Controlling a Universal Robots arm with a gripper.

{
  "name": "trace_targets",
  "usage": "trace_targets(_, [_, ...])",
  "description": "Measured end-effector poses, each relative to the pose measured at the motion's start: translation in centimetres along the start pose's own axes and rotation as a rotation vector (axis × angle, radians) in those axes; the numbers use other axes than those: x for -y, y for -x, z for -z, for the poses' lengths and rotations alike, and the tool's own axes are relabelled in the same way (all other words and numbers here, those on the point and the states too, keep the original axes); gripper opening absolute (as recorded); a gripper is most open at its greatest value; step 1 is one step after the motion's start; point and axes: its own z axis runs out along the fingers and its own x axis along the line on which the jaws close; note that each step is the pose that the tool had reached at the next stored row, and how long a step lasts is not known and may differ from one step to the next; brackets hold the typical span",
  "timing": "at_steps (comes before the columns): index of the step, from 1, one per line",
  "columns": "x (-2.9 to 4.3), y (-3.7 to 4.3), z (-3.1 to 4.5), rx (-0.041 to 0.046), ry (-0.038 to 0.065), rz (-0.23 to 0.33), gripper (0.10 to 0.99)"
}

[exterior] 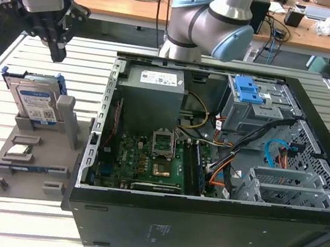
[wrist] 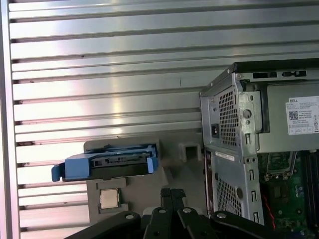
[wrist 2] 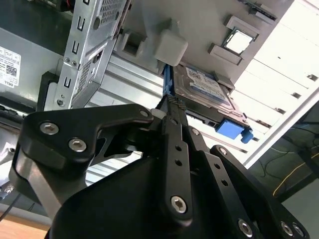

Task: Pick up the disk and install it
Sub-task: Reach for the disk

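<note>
Tool (exterior: pixel 57 54) hangs above slatted table (exterior: pixel 19 217), desks (exterior: pixel 138 5) behind.

The disk (exterior: pixel 35 104) is matt silvery metal framed in blue plastic

One silver-grey metal hard drive in a bright blue bracket (exterior: pixel 35 104), one small square silver processor chip (wrist: pixel 109 198), one open black computer case (exterior: pixel 200 228).

Exterior view: high, oblique, over open computer case (exterior: pixel 200 228). Both wrist views look past end effector (wrist: pixel 172 193) at disk (wrist: pixel 107 162).
</note>
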Motion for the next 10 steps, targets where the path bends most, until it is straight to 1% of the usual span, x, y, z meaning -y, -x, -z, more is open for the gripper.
trace_targets(2, [0.04, -0.58, 0.02, 0.0, 0.0, 0.0, 0.106])
trace_targets(6, [0.09, -1.29, 0.03, 0.0001, 0.0, 0.0, 0.106])
trace_targets(10, [0.18, -2.4, 0.07, 0.0, 0.0, 0.0, 0.106])
